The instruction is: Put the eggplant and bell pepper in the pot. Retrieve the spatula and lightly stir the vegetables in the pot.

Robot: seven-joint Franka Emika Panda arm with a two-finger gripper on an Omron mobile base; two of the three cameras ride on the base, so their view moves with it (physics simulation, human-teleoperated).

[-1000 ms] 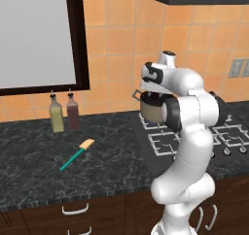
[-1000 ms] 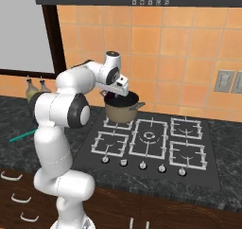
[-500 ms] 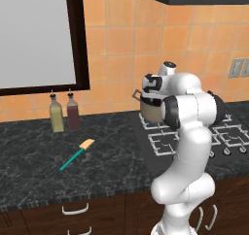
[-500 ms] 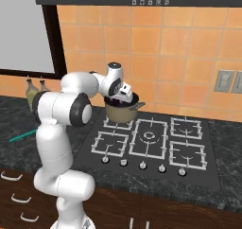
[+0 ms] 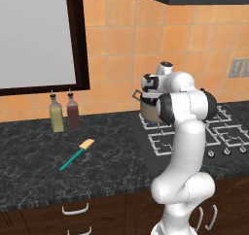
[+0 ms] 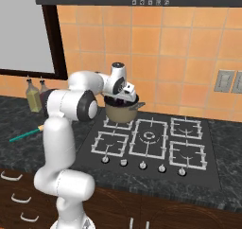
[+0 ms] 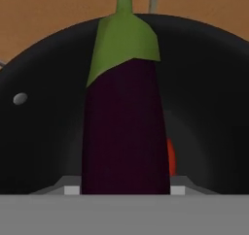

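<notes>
The dark purple eggplant with its green cap lies sideways inside the pot, and my gripper is shut on it. A bit of red bell pepper shows behind the eggplant on the pot's dark floor. The brownish-grey pot stands on the rear left burner, with my hand reaching down over its rim. The spatula, teal handle and tan blade, lies flat on the dark counter to the left of the stove, and its handle shows past the arm.
Two bottles, one yellowish and one dark red, stand against the tiled wall left of the stove. The gas hob has several bare burners. A dark-framed window hangs above the counter.
The hand has sunk a little, carrying the eggplant down into the pot. The spatula and the pot have stayed where they were.
</notes>
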